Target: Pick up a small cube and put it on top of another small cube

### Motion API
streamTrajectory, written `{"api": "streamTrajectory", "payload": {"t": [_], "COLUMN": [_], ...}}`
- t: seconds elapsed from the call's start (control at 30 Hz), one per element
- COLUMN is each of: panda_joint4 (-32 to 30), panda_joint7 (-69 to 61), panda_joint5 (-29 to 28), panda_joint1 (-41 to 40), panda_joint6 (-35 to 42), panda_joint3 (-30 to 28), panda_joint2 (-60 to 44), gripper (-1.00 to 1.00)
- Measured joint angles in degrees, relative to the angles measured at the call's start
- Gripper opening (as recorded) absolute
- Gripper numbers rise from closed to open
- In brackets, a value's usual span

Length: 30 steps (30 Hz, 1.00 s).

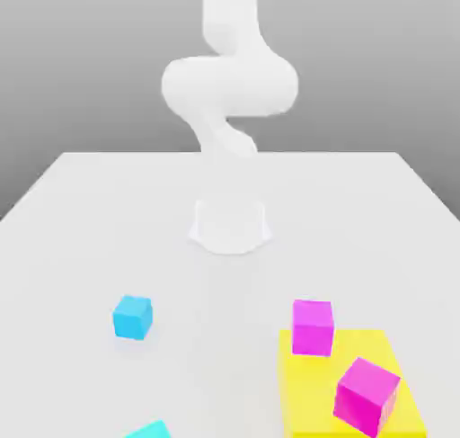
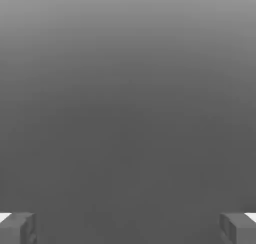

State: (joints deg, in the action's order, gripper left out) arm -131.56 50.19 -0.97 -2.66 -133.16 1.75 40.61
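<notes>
A bright cyan small cube [image 1: 133,317] rests on the white table [image 1: 81,229] toward the exterior view's left. The top of a second cyan small cube [image 1: 149,430] pokes in at that view's lower edge. My white arm [image 1: 229,85] rises from its base [image 1: 230,225] at mid-table and bends upward out of the picture. In the hand view my gripper [image 2: 128,228] is open, its two grey fingertips [image 2: 20,228] far apart with nothing between them and only plain grey background beyond.
A flat yellow pad [image 1: 395,355] lies at the exterior view's lower right. One magenta cube [image 1: 312,326] sits at its far corner, another magenta cube [image 1: 366,396] stands tilted on it.
</notes>
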Motion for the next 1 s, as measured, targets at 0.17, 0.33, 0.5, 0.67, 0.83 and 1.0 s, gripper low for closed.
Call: {"api": "streamTrajectory", "payload": {"t": [0.17, 0.33, 0.5, 0.67, 0.83, 1.0], "panda_joint4": [0.5, 0.9, 1.4, 1.8, 2.1, 2.4], "panda_joint7": [9.3, 18.7, 27.9, 36.2, 42.7, 47.1], "panda_joint5": [-2.5, -5.5, -8.3, -9.6, -8.5, -4.7], "panda_joint1": [-4.9, -8.6, -11.0, -12.7, -12.9, -13.5], "panda_joint6": [-2.8, -5.5, -8.2, -11.0, -14.1, -17.5], "panda_joint3": [3.2, 5.3, 6.1, 5.6, 4.7, 4.3], "panda_joint2": [-10.7, -21.2, -31.6, -41.9, -51.8, -61.4], "gripper": [0.0, 0.0, 0.0, 0.0, 0.0, 0.0]}}
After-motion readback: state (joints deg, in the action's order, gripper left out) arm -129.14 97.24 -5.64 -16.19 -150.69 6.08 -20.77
